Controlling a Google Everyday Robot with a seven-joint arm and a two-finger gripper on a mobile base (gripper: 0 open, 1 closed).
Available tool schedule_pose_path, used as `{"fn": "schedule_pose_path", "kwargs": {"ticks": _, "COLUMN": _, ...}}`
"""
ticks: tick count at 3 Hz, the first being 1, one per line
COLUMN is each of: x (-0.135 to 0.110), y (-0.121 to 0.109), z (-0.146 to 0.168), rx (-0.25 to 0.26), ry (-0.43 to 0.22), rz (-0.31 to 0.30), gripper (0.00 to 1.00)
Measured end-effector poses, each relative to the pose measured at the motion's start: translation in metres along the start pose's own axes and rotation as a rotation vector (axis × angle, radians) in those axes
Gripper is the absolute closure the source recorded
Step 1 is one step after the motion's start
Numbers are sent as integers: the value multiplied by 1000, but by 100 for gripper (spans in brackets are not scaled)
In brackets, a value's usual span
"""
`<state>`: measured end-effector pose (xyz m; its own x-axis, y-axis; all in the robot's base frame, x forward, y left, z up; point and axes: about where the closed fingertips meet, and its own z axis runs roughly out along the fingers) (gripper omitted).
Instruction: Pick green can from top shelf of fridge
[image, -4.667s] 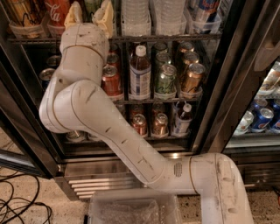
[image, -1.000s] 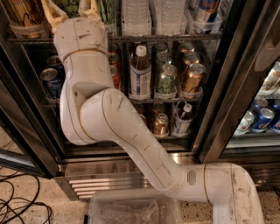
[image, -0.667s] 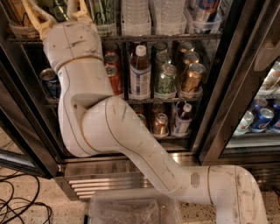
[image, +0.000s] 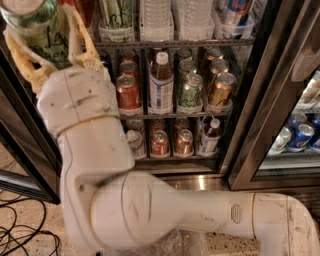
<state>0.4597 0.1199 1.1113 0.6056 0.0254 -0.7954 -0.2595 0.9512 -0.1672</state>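
Arm first: the cream-white jointed robot arm (image: 125, 210) fills the foreground and rises to the gripper (image: 42, 30) at upper left. Its tan jaws are clenched on the tall slim green can (image: 35, 37), pale green and white with black script lettering, one jaw on each side of its body. The can's long axis is tipped well over, with the silver lid showing at the top. Behind and to the right of the jaws runs the top shelf (image: 175, 44), a thin dark wire rack fronted by clear plastic trays. A second tall pale green can (image: 116, 15) and clear plastic water bottles (image: 156, 12) stand there. The fridge (image: 260, 100), a large display cooler with a dark and steel frame, lies beyond. By my reading the can is off the shelf, so the next move is a straight pull away from the rack, keeping the can steady.
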Motion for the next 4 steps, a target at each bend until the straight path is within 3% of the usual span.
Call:
{"fn": "schedule_pose_path", "kwargs": {"ticks": 2, "x": -23, "y": 14, "z": -81, "rx": 72, "ry": 52, "rz": -32, "gripper": 100}}
{"fn": "schedule_pose_path", "kwargs": {"ticks": 3, "x": -8, "y": 16, "z": -136, "rx": 141, "ry": 76, "rz": -48, "gripper": 100}}
{"fn": "schedule_pose_path", "kwargs": {"ticks": 4, "x": -19, "y": 24, "z": -139, "rx": 116, "ry": 39, "rz": -52, "gripper": 100}}
